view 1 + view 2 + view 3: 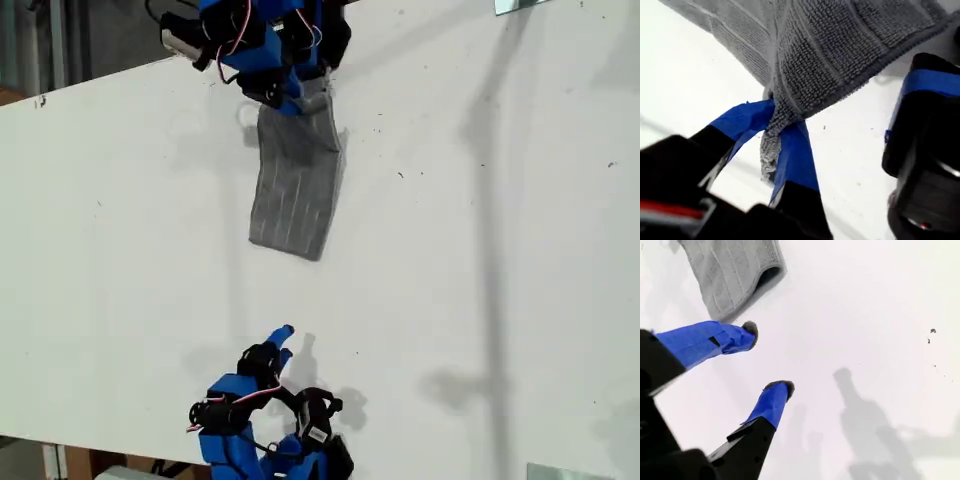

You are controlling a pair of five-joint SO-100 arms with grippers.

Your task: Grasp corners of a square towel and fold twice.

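Note:
The grey striped towel (297,190) is partly lifted near the top middle of the exterior view. Its far end is raised, and its near end lies on the white table (480,260). My first gripper (302,97) is shut on that raised end. In the first wrist view the blue fingers (795,155) pinch a bunched corner of the towel (830,45). My second gripper (278,345) sits low in the exterior view, well short of the towel. It is open and empty (767,359), with the towel's (732,275) free end beyond its fingertips.
The table's edge runs along the exterior view's upper left and along its bottom. Small metal plates sit at the exterior view's top right (520,5) and bottom right (565,472). A few dark specks (931,335) mark the table surface.

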